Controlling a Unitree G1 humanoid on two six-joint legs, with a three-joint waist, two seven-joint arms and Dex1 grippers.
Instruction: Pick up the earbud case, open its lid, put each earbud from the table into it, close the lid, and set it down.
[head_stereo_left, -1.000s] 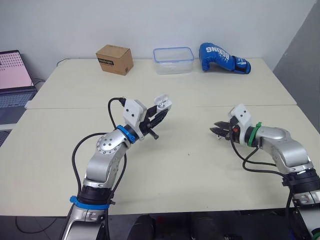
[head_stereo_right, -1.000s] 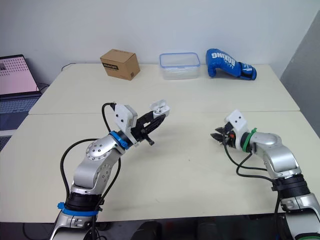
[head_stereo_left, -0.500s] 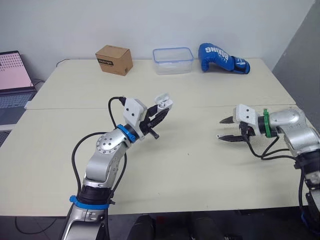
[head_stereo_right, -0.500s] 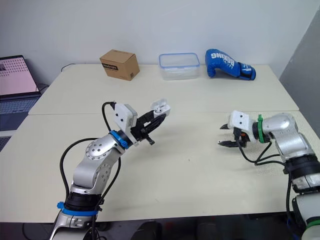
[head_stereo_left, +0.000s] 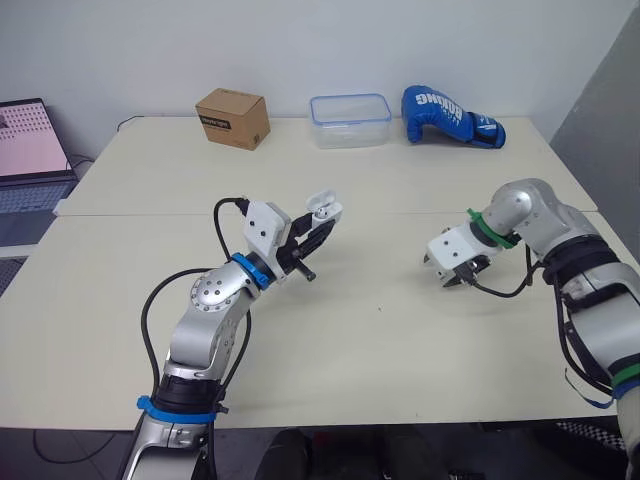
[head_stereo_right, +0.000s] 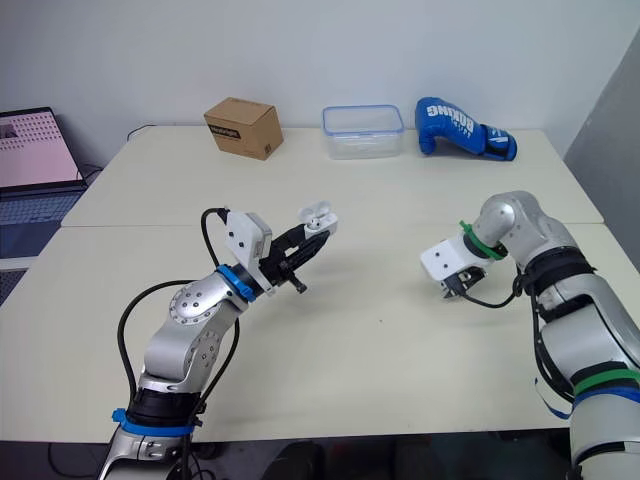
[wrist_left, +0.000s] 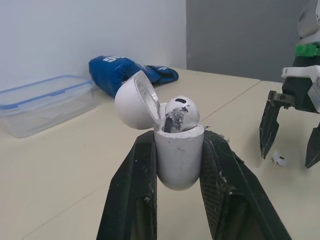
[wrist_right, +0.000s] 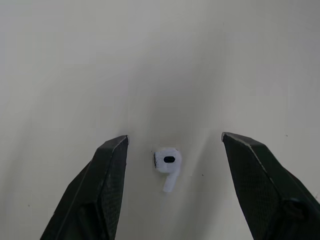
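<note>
Clamping open earbud case (wrist_left: 178, 155), left jaws; right jaws spread astride earbud (wrist_right: 167, 164); box (head_stereo_left: 231, 118), tub (head_stereo_left: 348, 120), glove (head_stereo_left: 450, 116) apparently clear.

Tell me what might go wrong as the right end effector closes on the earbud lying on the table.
1. The earbud is small and lies flat inside the open right end effector; closing could flick it sideways or pinch only its thin stem, so it slips.
2. The left end effector grips the case by its rounded sides, lid open. A push during insertion might twist the case or dislodge the seated earbud.
</note>
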